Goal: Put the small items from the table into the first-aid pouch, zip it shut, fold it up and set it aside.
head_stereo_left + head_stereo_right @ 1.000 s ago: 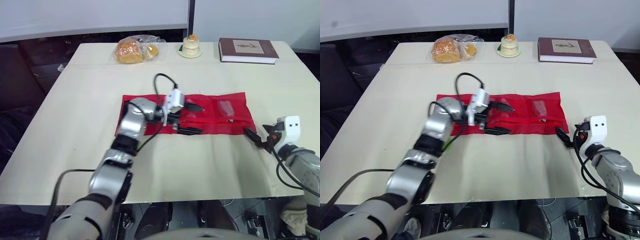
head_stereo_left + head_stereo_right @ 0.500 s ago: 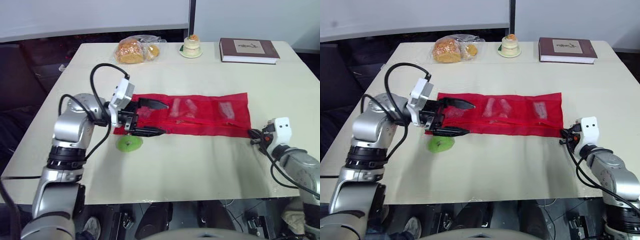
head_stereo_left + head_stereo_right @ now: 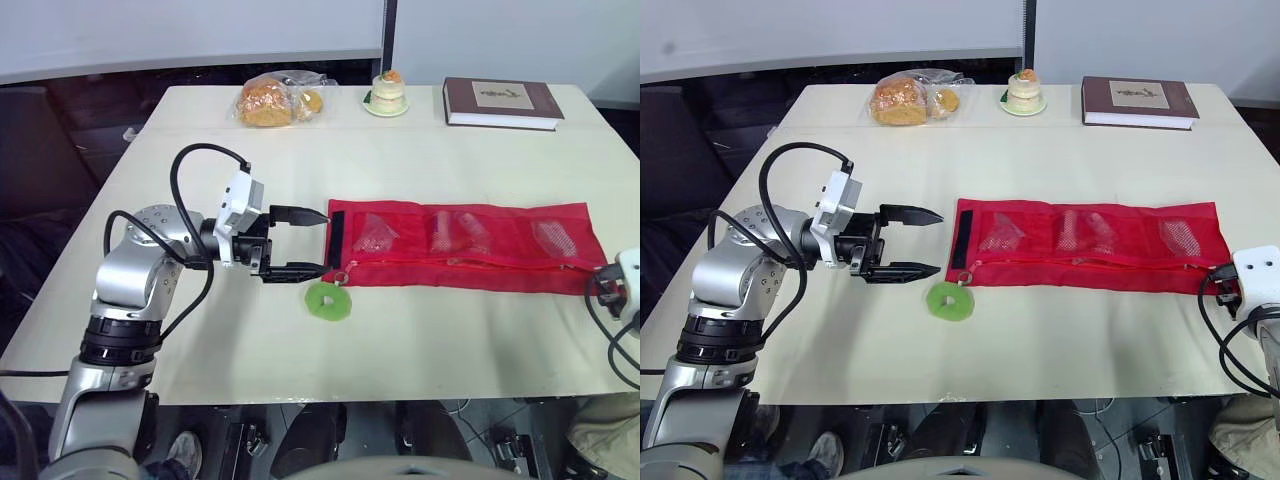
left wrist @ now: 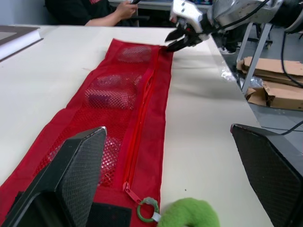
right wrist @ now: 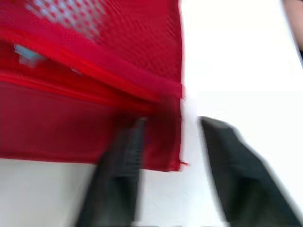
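Observation:
The red mesh first-aid pouch (image 3: 460, 245) lies flat across the table with small packets (image 3: 375, 233) showing through its mesh. Its zip pull sits at the pouch's left end, joined to a green ring (image 3: 328, 301) lying on the table. My left gripper (image 3: 322, 242) is open just left of the pouch, its fingers (image 4: 71, 165) wide apart and empty. At the pouch's right end my right gripper (image 3: 603, 285) straddles the front corner. In the right wrist view its fingers (image 5: 118, 170) stand apart, one over the fabric (image 5: 85, 118), one off the edge.
At the table's far side are a clear bag of bread (image 3: 272, 100), a small cake on a plate (image 3: 386, 93) and a brown book (image 3: 503, 101). In the left wrist view a person (image 4: 113, 9) sits beyond the table and cardboard boxes (image 4: 279, 80) lie beside it.
The pouch has slid to the right, and my right gripper moved right with its corner. My left gripper travelled left along the pouch and now stands off its left end; the green ring came into view.

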Available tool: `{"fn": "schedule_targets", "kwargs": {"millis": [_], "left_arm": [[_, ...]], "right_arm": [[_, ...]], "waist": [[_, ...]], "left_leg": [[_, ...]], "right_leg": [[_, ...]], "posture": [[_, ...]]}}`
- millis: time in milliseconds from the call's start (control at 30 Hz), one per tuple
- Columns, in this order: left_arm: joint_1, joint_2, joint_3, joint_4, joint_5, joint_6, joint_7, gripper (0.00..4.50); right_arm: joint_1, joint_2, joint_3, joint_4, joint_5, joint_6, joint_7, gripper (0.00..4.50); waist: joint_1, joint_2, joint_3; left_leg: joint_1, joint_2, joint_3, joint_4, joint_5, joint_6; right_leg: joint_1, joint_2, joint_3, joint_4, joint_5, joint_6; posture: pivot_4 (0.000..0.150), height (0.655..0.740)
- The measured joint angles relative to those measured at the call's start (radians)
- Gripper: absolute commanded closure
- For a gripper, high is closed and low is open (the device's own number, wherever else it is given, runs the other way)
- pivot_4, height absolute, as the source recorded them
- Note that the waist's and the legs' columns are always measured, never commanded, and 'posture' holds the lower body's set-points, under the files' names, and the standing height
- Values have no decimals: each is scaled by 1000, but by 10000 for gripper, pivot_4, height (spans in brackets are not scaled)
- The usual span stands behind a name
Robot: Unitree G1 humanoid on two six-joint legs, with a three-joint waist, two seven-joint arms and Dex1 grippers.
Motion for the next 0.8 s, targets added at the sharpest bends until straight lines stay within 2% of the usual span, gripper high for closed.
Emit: {"fn": "schedule_targets", "kwargs": {"millis": [67, 100, 200, 367, 467, 500, 600, 667, 800], "left_arm": [[-1, 4, -12, 13, 24, 7, 34, 0], [-2, 4, -18, 26, 32, 18, 50, 0], [-8, 5, -28, 82, 60, 61, 111, 0], [-65, -26, 3, 213, 16, 298, 242, 0], [-92, -41, 12, 270, -2, 387, 288, 0], [-112, -56, 13, 310, -6, 450, 328, 0], [-115, -77, 14, 325, -26, 545, 357, 0], [-122, -132, 20, 326, -72, 675, 400, 0], [-152, -182, 30, 357, -85, 747, 456, 0]], "right_arm": [[0, -3, -15, -55, 16, -5, 32, 1173], [0, -4, -27, -79, 30, -6, 47, 372], [5, -6, -76, -165, 93, 0, 112, 372], [68, 7, -150, -355, 345, -12, 327, 372], [75, 6, -154, -423, 441, -6, 374, 372], [71, 7, -155, -459, 516, 1, 386, 372], [58, 5, -154, -502, 594, 4, 391, 372], [48, -6, -130, -538, 645, 4, 381, 372], [58, -39, -90, -550, 624, -1, 365, 372]], "waist": [[-3, 0, 0], [-5, 0, 0], [-5, 0, 0], [-8, 0, 0], [-11, 0, 0], [-10, 0, 0], [-11, -1, 0], [-7, -2, 1], [-3, -3, 1]], "left_leg": [[0, 0, 0, 0, 0, 0], [0, 0, 0, 0, 0, 0], [0, 0, -1, 0, 0, 0], [0, 0, -2, 0, -2, 4], [0, 0, -2, 0, -2, 3], [0, 0, -3, 0, -1, 2], [0, 0, -3, 0, 0, 1], [-1, -1, -3, 1, 0, 0], [0, -1, -3, 1, 0, 0]], "right_leg": [[0, 0, 0, 0, 0, 0], [0, 0, 0, 0, 0, 0], [0, 0, -1, 0, 0, 0], [1, 0, -2, 0, 0, 0], [1, 0, -2, 0, 0, 0], [1, 0, -2, 0, 0, 0], [1, 0, -2, -1, 0, 0], [1, -1, -3, -1, 0, 0], [1, -1, -3, 0, 0, 0]], "posture": [[1500, 7289], [1500, 7289], [1500, 7289], [1500, 7289], [1500, 7289], [1500, 7289], [1500, 7289], [1500, 7289], [1500, 7289]]}}
